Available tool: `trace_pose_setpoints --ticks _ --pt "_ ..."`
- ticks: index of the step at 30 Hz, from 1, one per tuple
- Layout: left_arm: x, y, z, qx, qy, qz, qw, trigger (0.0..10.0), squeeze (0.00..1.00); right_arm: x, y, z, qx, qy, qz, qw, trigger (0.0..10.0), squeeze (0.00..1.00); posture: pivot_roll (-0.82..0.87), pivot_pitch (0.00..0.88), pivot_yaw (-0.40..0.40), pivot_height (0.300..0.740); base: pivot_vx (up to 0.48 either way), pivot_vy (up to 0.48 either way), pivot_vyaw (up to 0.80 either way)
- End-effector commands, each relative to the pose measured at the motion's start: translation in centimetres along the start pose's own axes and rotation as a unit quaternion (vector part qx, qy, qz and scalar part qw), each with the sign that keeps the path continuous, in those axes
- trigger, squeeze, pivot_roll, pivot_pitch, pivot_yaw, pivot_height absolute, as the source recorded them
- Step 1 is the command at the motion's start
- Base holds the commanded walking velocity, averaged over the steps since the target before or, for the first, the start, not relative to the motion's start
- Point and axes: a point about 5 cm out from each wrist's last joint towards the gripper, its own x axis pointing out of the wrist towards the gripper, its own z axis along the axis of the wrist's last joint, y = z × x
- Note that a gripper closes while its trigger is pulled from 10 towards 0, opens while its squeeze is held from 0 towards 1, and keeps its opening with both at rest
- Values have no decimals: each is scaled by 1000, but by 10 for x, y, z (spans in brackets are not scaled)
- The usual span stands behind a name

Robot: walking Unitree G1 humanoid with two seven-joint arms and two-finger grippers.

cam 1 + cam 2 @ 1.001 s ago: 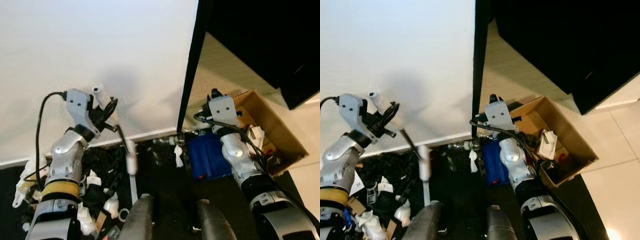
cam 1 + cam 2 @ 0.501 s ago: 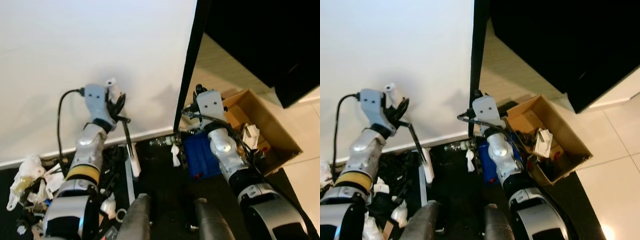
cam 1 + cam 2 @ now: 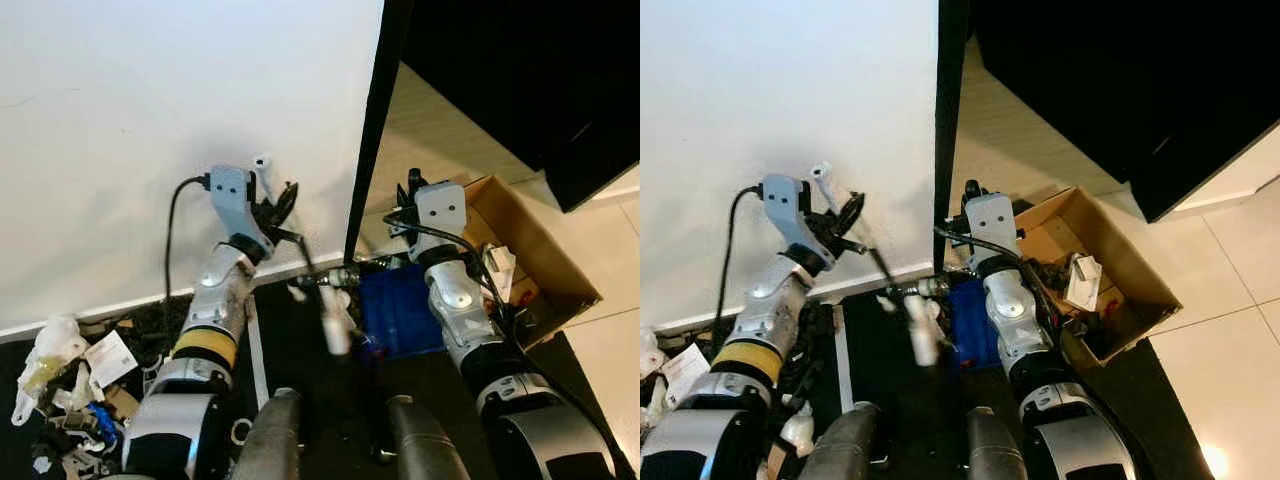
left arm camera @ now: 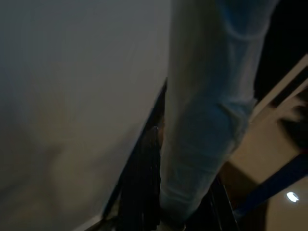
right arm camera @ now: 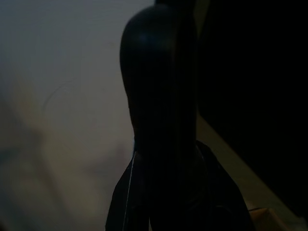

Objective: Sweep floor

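Note:
My left gripper (image 3: 281,206) is shut on a broom's white handle (image 4: 207,120), close to the white wall. The broom's thin dark shaft slants down to the right, and its blurred white lower part (image 3: 335,325) hangs just left of the blue dustpan (image 3: 402,312). The dustpan stands on the dark floor by the black door frame. My right gripper (image 3: 413,188) is above it, shut on the dustpan's dark handle (image 5: 159,96). Some scraps (image 3: 345,273) lie at the dustpan's mouth near the skirting.
A pile of paper and plastic litter (image 3: 70,370) lies at the lower left. An open cardboard box (image 3: 555,270) holding rubbish stands to the right on pale tiles. The black door frame (image 3: 367,150) rises between wall and doorway. My legs (image 3: 280,440) are at the bottom.
My left arm has swung the broom to the right, its lower end going from beside the litter pile over to the dustpan. The right arm has stayed nearly still.

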Motion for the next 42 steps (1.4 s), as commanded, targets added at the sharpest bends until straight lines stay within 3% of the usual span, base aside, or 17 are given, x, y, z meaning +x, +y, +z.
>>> trace_pose_setpoints --ticks 1,6,11,12,15,20,23,28,35,38,41,42 --pt "-14 6 3 7 -2 3 1000 10000 0 -8 32 0 73 -6 37 997 10000 0 242 364 43 740 0 0 0" --pt "-25 15 16 16 -16 15 1000 10000 0 -7 43 5 95 -18 69 993 10000 0 246 355 44 740 0 0 0" --pt "-51 31 54 42 -37 21 998 10000 0 -8 50 10 121 -29 90 988 10000 0 263 340 43 740 0 0 0" --pt "-51 31 54 42 -37 21 998 10000 0 -8 50 10 121 -29 90 988 10000 0 263 340 43 740 0 0 0" --pt "-69 38 79 73 -35 22 996 10000 0 -18 51 -4 87 -3 100 991 10000 0 278 328 39 740 0 0 0" --pt "-81 43 94 99 -31 26 994 10000 0 -24 49 -13 61 12 107 992 10000 0 281 322 34 740 0 0 0" --pt "-94 55 107 132 -24 52 990 10000 0 -29 42 -18 35 16 109 993 10000 0 276 316 27 740 0 0 0" --pt "-101 58 112 154 -8 56 986 10000 0 -30 37 -19 15 18 113 993 10000 0 270 315 25 740 0 0 0" --pt "-115 60 113 180 57 38 981 10000 0 -36 30 -27 -19 30 102 994 10000 0 275 312 25 740 0 0 0" --pt "-125 71 89 187 102 57 975 10000 0 -43 30 -37 -34 51 94 994 10000 0 276 308 16 740 0 0 0" --pt "-128 75 80 183 110 66 975 10000 0 -44 30 -40 -29 61 87 994 10000 0 275 309 16 740 0 0 0" --pt "-128 79 66 176 110 77 975 10000 0 -46 28 -43 -26 72 81 994 10000 0 276 312 5 740 0 0 0"
